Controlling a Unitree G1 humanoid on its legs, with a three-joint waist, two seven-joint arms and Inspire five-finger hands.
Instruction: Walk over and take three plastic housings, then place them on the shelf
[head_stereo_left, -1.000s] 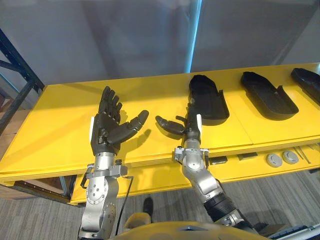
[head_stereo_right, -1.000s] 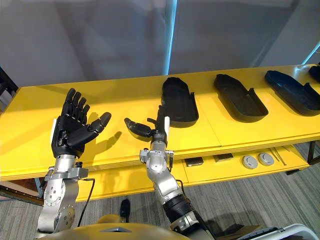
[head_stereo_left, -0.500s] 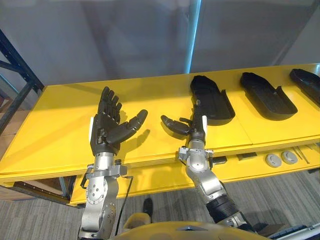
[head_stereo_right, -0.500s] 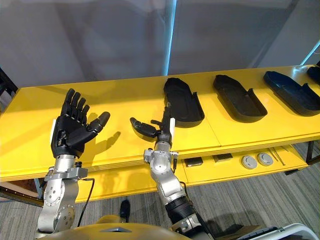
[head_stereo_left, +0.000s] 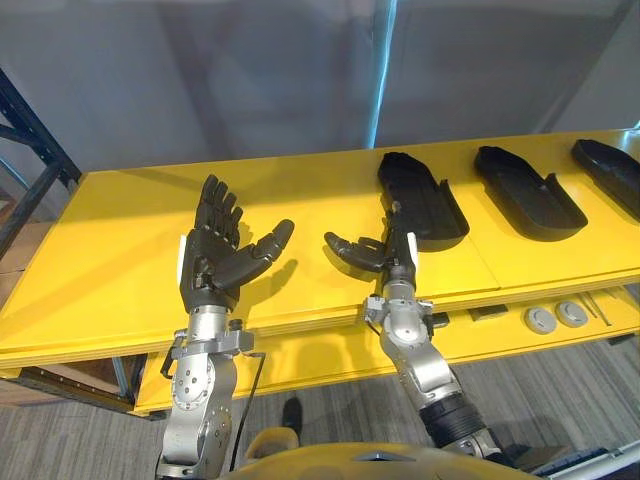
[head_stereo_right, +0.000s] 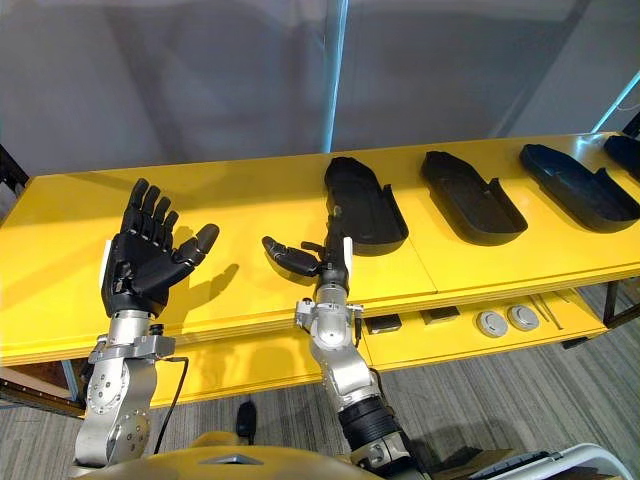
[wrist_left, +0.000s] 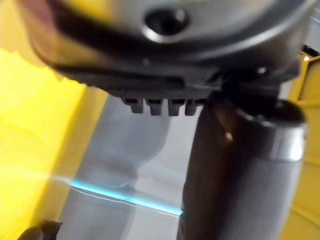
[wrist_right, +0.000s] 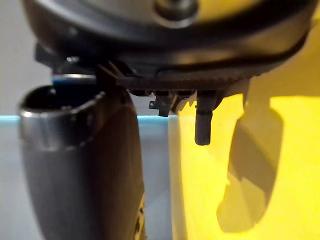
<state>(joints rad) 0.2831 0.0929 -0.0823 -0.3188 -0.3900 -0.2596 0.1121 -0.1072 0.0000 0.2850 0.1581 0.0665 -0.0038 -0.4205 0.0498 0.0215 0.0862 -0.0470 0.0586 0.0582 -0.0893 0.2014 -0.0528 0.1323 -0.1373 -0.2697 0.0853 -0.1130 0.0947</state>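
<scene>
right hand (head_stereo_left: 395, 250), open and empty, is still creeping to the right at the near-left edge of the first housing (head_stereo_left: 422, 198) on the table (head_stereo_left: 110, 260), so grasp one is coming up; left hand (head_stereo_left: 212, 262) is hovering open, empty too.

Head stereo pair looking steeply down, both sharing the yellow surface (head_stereo_left: 120, 250), wrist cameras close behind left robot hand (wrist_left: 150, 80) and right robot hand (wrist_right: 165, 50), facing along them.
</scene>
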